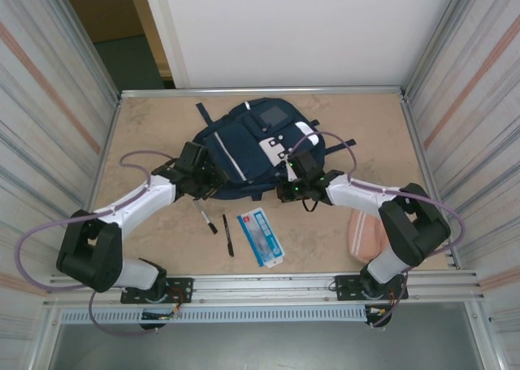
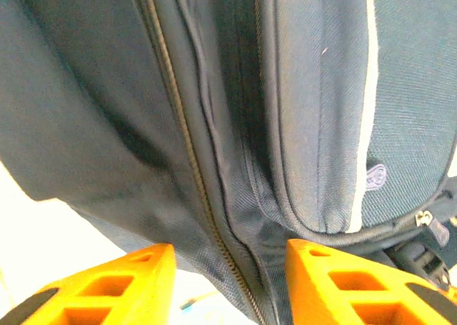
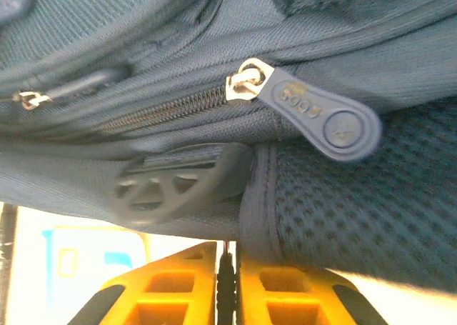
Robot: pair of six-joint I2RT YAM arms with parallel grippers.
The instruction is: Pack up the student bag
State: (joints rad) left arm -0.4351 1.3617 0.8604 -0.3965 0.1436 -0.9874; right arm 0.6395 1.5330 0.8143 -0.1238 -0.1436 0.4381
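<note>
Toward the tabletop's [image 1: 146, 126] far edge, midway across: student bag [image 1: 244, 146]. At its near-left side: left pincer [image 2: 228, 268], jaws wide apart. At its near-right side: right pincer [image 3: 227, 268], narrow, fingers almost touching.

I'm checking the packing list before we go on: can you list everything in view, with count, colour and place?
student bag: one, navy blue with white patches, lying mid-table
pens: two, one black, one white with a black cap, on the table just in front of the bag
flat packet: one, blue and white, right of the pens
pouch: one, pink, near right corner, partly under the right arm
table: one, beige, under everything
left gripper: one, orange fingers, open, at the bag's left side
right gripper: one, orange fingers, almost together, at the bag's near right edge
</note>
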